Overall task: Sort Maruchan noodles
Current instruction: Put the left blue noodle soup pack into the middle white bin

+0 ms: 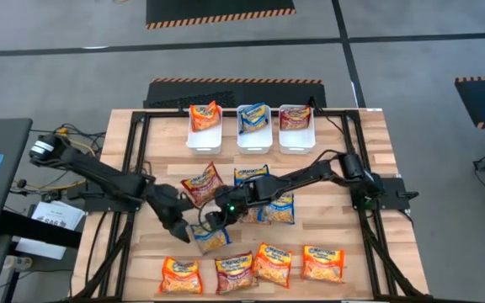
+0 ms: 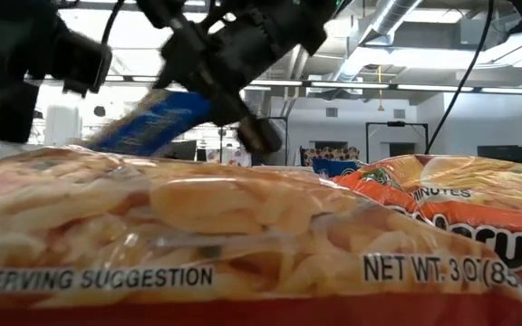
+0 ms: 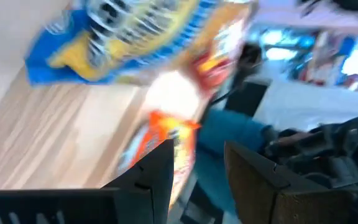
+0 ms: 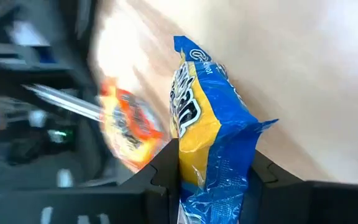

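Note:
A blue Maruchan noodle packet hangs above the table's middle near part with my right gripper shut on it; the low view shows the packet tilted in the air. My left gripper stands open just left of it, with nothing between its fingers. Other packets lie flat on the table: a dark red one, a blue one, and a near row with orange and dark red ones. My right gripper pinches one end of the blue packet between its two fingers. The fingers slant down from the table's right. The packet reaches out past the fingertips, tilted and lifted clear of the table.
Three white bins stand in a row at the far edge: the left holds an orange packet, the middle a blue one, the right a dark red one. More packets lie under the right arm. A black frame edges the table.

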You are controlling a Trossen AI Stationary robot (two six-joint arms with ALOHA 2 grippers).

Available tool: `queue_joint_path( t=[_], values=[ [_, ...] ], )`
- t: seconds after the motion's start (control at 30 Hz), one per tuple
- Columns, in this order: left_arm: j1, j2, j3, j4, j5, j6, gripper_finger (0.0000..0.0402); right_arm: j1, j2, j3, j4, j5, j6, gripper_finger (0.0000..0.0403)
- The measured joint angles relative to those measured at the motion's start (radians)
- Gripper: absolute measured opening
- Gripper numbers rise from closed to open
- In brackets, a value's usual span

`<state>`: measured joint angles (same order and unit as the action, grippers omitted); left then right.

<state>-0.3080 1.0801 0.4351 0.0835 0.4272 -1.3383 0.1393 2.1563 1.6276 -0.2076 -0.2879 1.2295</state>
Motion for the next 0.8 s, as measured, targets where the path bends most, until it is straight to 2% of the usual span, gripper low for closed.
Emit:
queue_joint_path(
  t=[0.23,0.5,0.8],
  values=[
    [0.004,-0.231,0.001,-0.024,-0.175,0.034,0.0127,-0.043,-0.115,-0.002,-0.109,0.03,-0.128,0.0113],
    [0.035,-0.441,0.001,-0.028,-0.451,0.148,0.0127,-0.161,-0.249,0.001,-0.161,0.03,-0.308,0.0113],
    [0.085,-0.56,0.001,-0.028,-0.706,0.25,0.0127,-0.377,-0.425,0.0,-0.315,0.028,-0.547,0.0113]
  ],
)
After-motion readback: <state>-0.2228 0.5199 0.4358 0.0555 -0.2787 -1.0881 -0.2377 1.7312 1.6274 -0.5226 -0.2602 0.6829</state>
